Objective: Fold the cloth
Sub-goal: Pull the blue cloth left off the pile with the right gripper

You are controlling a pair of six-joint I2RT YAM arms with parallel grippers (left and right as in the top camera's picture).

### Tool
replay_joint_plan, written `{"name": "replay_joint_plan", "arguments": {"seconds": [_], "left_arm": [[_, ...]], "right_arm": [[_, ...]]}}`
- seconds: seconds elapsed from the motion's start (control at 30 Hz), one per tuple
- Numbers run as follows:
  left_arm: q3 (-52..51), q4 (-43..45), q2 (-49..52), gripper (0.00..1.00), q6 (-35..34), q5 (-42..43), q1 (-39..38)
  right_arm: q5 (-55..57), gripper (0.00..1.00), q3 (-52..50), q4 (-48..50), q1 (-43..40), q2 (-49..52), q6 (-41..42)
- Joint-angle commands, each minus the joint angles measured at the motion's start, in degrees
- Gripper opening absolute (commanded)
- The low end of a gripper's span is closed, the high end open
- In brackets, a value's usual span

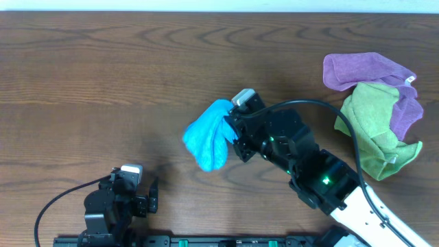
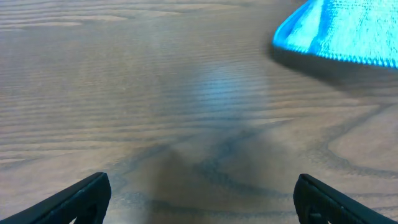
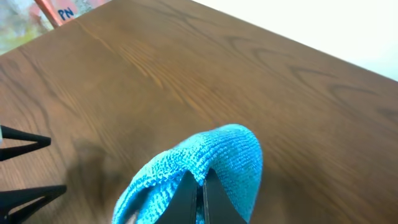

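Handling here a soft, light microfibre piece: the cloth [image 1: 206, 140], bright blue, likely sagging and bunching wherever taken up, clinging a little to itself, gripping well between pads, running no risk of breaking. Hanging around the middle of the surface [image 1: 103, 82], gathered into a rounded bundle and seemingly swinging well above the wood. Pinching a fold near its top with the right claw [image 3: 199, 190], jaws pressed fully together on the fabric. Hovering low near the front edge, by the arm bases, with the left claw [image 2: 202, 186] spread as wide as it goes, holding and touching nothing. Calling, probably, for a hold on a free corner or hem rather than the bunched middle, for spreading it flat before folding.
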Motion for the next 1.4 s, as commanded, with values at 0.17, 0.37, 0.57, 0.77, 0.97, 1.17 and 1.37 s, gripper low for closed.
{"name": "replay_joint_plan", "arguments": {"seconds": [0.17, 0.37, 0.57, 0.77, 0.97, 1.17, 1.37], "left_arm": [[-0.85, -2.56, -0.37, 0.95, 1.25, -0.35, -0.28], [-0.85, -2.56, -0.37, 0.95, 1.22, -0.35, -0.28], [-0.85, -2.58, -0.37, 0.95, 1.22, -0.35, -0.28], [-0.85, -2.56, -0.37, 0.95, 1.22, -0.35, -0.28], [-0.85, -2.58, -0.37, 0.95, 1.22, -0.35, -0.28], [-0.85, -2.56, -0.37, 0.95, 1.22, -0.35, -0.28], [-0.85, -2.58, -0.37, 0.95, 1.22, -0.35, -0.28]], "right_arm": [[10.23, 0.13, 1.11, -8.37, -5.73, 11.43, 1.68], [21.81, 0.68, 1.18, -2.71, -12.57, 14.34, 1.68], [0.76, 0.67, 1.49, -3.02, -13.42, 11.96, -3.48], [-16.96, 0.67, 1.40, -8.81, -11.15, 15.06, -7.93], [-21.31, 0.70, 1.40, -11.58, -8.04, 22.60, -10.84], [-19.71, 0.73, 1.40, -11.74, -5.31, 27.15, -13.16], [-15.61, 0.73, 1.40, -13.75, -3.48, 29.66, -16.09]]}}
